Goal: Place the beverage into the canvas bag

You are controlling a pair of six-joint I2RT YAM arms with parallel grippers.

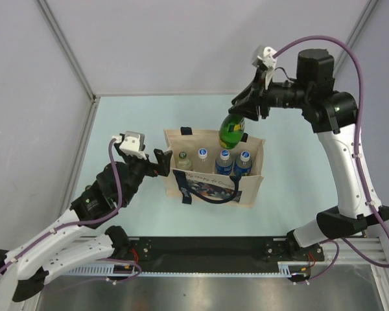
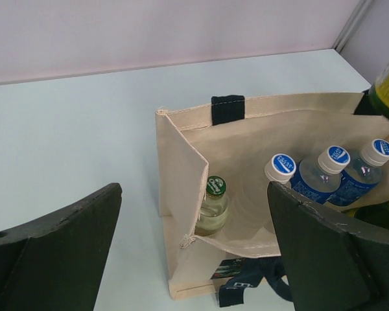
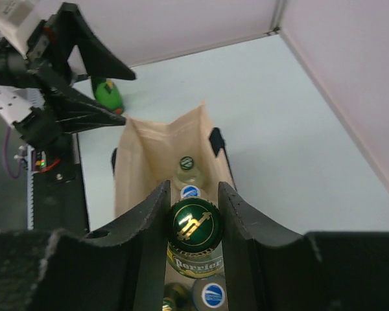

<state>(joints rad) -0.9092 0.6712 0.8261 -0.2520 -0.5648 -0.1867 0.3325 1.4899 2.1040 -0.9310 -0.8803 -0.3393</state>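
Note:
The beige canvas bag stands open in the middle of the table, with its dark print panel and navy handles facing the near side. My right gripper is shut on the neck of a green Perrier bottle. It holds the bottle upright over the bag's far right part, with the cap between the jaws. My left gripper is open at the bag's left end. In the left wrist view the bag's left wall lies between the spread jaws.
Inside the bag stand a small green-capped glass bottle at the left and three blue-capped water bottles in a row. A green rounded object shows beside the left arm. Enclosure walls stand to the left, back and right.

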